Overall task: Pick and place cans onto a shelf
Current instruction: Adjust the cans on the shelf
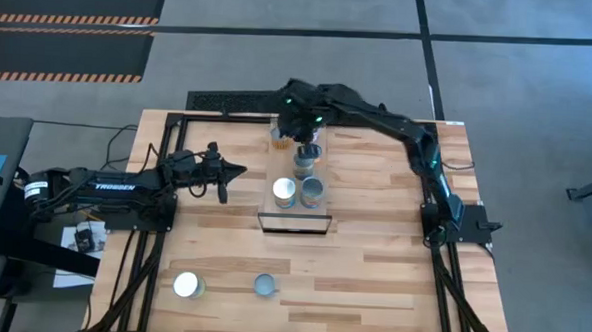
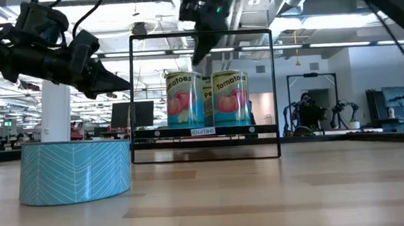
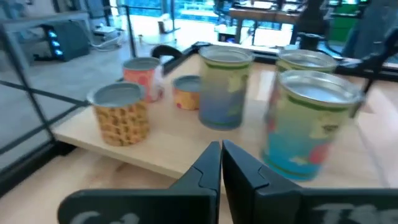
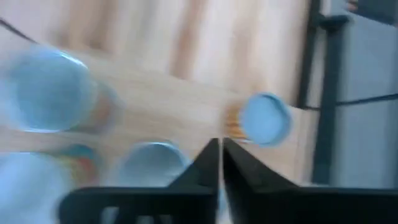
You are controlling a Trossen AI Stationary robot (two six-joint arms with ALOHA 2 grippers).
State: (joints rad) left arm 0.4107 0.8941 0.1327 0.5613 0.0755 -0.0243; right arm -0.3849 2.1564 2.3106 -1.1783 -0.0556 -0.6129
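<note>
Two cans (image 1: 299, 192) crowd the shelf (image 1: 293, 223) edge (left tool (image 1: 238, 170) apart).

teal chevron tin (image 2: 74, 172), cream-and-teal-labelled tomato cans (image 2: 230, 98)

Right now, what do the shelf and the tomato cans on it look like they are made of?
The shelf: pale, smooth wood board, by its grain, in a thin black frame, probably painted metal. The tomato cans: likely metal, going by the silvery ribbed tops and rims seen from the left wrist, wrapped in glossy printed labels, paper or film, cannot tell which.
</note>
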